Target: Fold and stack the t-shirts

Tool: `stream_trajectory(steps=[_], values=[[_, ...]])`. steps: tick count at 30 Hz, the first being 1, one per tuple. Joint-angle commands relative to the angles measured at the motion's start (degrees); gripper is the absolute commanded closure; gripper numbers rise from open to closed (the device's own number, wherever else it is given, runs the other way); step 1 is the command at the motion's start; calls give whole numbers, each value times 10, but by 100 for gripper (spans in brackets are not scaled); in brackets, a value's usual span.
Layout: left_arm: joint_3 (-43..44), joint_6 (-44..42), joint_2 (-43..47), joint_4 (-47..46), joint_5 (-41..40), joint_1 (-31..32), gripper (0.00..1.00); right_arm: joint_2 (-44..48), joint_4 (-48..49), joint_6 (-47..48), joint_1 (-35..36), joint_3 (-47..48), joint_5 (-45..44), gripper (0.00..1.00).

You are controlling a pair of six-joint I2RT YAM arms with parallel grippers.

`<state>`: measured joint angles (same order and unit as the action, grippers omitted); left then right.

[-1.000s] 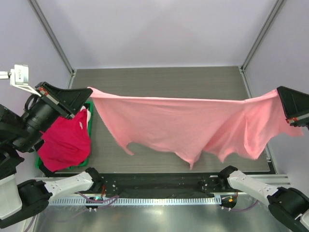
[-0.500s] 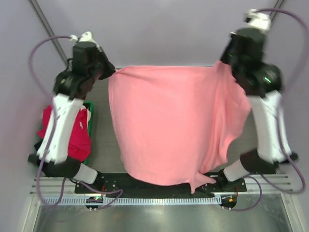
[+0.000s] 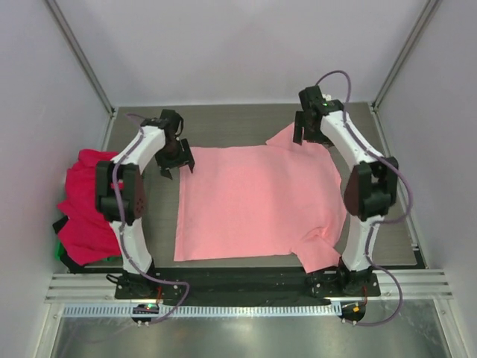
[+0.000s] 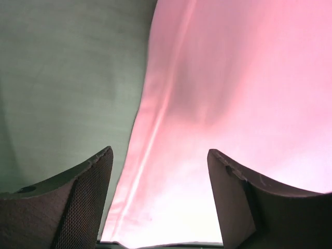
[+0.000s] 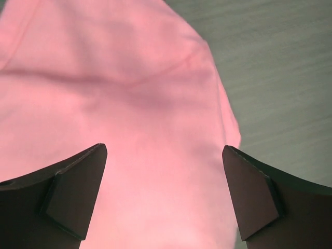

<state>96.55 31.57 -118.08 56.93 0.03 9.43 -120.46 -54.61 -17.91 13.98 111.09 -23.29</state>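
Salmon-pink cotton t-shirt (image 3: 253,201) lies spread on the grey wood-grain bench (image 3: 223,123), roughly centred. Its near edge runs close to the bench's near edge. Heap of crimson-red shirts (image 3: 93,201) sits at the left, apart from it.

Left gripper (image 3: 177,162) is at the shirt's far-left corner, open and holding nothing. In the left wrist view the shirt's left edge runs between the fingers (image 4: 88,197), one over bare bench, the other over cloth.

Right gripper (image 3: 308,136) is at the far-right corner, also open and empty. In the right wrist view it hovers over pink fabric that ends in a rounded lobe (image 5: 207,93).

Judgement: spreading looks done, folding not begun.

Risks from here:
- Near-right sleeve (image 3: 317,240) is bunched and partly turned under. Folding over it would lock in a lump and skew the stack.
- Far-right sleeve (image 3: 282,138) juts out askew, so the fold may come out asymmetric.
- Left gripper straddles the edge. Closing there could catch one layer or miss entirely.
- Cloth is soft. An uneven lift by the two arms would drag it and undo the flat lay.
- The near edge could slip off the bench.
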Motion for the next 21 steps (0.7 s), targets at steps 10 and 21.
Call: stream_trajectory(steps=[10, 21], values=[[-315, 68, 313, -172, -12, 57, 27, 252, 161, -48, -34, -292, 186, 0], [-424, 89, 275, -270, -11, 81, 34, 82, 175, -49, -49, -161, 265, 0]])
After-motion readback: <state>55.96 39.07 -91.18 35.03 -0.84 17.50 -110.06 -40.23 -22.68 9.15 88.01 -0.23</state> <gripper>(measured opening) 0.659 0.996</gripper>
